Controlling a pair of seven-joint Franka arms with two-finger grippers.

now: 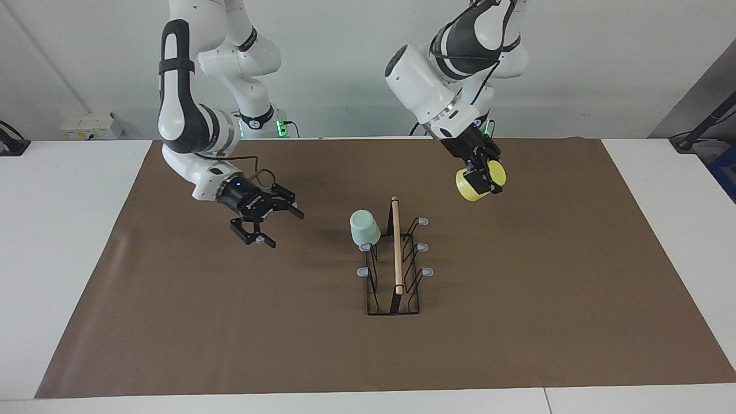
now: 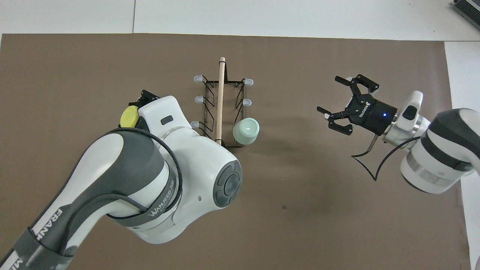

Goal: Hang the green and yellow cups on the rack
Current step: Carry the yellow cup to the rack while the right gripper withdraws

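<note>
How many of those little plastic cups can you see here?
2. The pale mint green plastic cup hangs upside down on the black wire rack, on the right arm's side. The bright yellow plastic cup is held in the air by the left gripper.

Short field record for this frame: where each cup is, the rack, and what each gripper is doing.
green cup: upside down on a rack prong, on the side toward the right arm
yellow cup: held in the air, not yet hung
rack: standing on the brown mat
left gripper: shut on yellow cup
right gripper: open, empty, above the mat
</note>
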